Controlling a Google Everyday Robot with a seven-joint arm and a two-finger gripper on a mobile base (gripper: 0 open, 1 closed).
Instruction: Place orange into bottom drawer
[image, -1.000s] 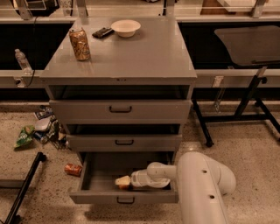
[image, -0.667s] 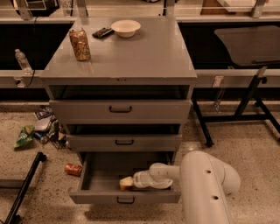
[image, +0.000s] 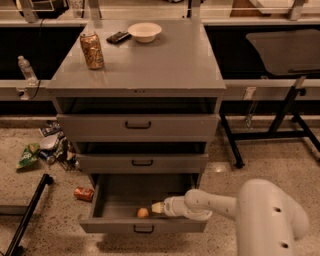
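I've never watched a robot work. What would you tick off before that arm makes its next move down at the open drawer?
1. Bottom drawer pulled open: ok.
2. Orange inside it, lying near the front wall: ok.
3. Gripper down in the drawer, close beside the orange, to its right in the picture: ok.
4. Orange free of the gripper: ok; there is a small gap between the two.
5. Middle drawer out of the arm's way: probably ok; the arm reaches in from the front right, below it.
6. Soda can upright on the cabinet top, far from the arm: ok.
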